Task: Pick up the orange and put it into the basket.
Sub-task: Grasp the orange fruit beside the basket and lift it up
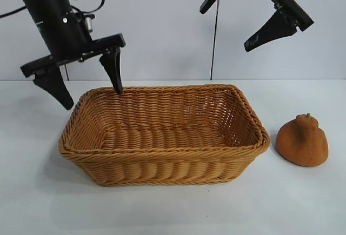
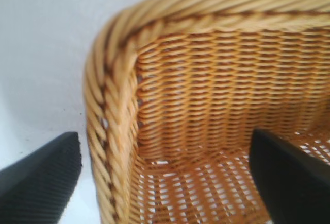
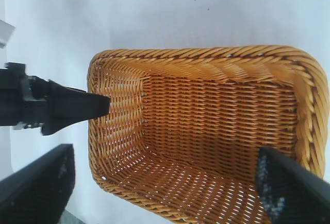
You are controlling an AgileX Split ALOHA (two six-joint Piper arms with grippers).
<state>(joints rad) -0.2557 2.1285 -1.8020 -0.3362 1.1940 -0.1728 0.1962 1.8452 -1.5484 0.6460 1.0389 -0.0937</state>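
Plainly a white table (image 1: 303,202), pale wall. Left gripper (image 1: 89,86) spread wide astride basket (image 1: 162,165) corner rim; right gripper (image 1: 232,24) spread, empty, high above basket.

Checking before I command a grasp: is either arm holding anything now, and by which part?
Nothing is held. The left gripper is open, straddling the tan woven wicker basket's corner rim; the right gripper is open overhead. The lumpy orange-brown orange sits untouched.

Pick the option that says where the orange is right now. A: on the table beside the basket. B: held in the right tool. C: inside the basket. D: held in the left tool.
A: the orange sits on the table just off the basket's end, to the right of the raised, open right tool; the basket holds nothing.
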